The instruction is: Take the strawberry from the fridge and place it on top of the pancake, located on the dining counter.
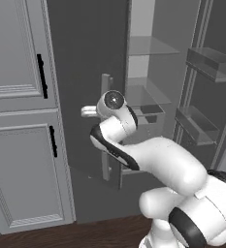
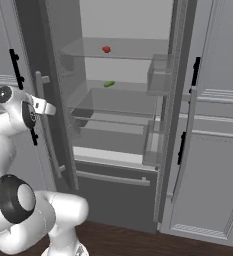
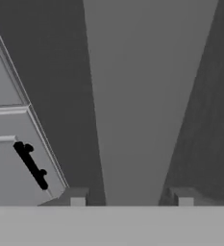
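The fridge (image 2: 124, 22) stands with both doors swung open, showing a pale interior with glass shelves. On the upper shelf lies the tiny red strawberry (image 2: 106, 49). My gripper (image 3: 131, 198) is at the left door's long grey handle (image 3: 132, 120), fingers either side of the bar with a small gap on each side, so it is open. The left base view shows the gripper (image 1: 88, 111) reaching to the handle (image 1: 105, 145) on the dark door face (image 1: 85, 53); in the right base view the gripper (image 2: 50, 108) sits beside the same handle (image 2: 47, 135). The pancake and dining counter are out of view.
A small green oblong item (image 2: 109, 84) lies on the shelf below the strawberry. Door bins (image 1: 201, 123) line the right door. Light grey panelled cabinets with black handles (image 1: 42, 75) flank the fridge on both sides. Dark wood floor (image 2: 138, 242) runs below.
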Robot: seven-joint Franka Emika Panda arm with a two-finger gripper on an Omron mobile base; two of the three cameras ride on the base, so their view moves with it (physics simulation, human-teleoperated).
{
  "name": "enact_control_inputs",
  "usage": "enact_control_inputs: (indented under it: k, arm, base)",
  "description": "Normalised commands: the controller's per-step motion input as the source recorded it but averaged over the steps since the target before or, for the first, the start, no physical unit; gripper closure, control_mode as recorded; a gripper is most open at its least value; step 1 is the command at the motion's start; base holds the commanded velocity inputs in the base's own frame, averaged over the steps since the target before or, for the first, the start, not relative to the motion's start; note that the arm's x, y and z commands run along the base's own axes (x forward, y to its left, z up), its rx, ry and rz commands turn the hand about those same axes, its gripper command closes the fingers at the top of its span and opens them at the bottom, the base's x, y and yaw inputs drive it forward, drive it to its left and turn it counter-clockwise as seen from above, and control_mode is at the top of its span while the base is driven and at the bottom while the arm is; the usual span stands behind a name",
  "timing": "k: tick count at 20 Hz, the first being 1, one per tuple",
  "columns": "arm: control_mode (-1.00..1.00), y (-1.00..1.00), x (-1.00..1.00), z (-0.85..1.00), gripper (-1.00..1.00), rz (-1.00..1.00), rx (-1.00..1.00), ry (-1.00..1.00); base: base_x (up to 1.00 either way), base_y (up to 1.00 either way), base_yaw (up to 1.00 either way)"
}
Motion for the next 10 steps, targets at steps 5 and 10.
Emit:
enact_control_inputs:
  k: [5,10]
  arm:
    - [-1.0,-0.2,-0.88,-0.02,-1.0,-0.01,0.14,0.0]
    - [-1.0,-0.64,-0.91,0.26,-1.0,-0.03,0.29,0.0]
  base:
    - [0.0,0.0,0.0]
    - [0.0,0.0,0.0]
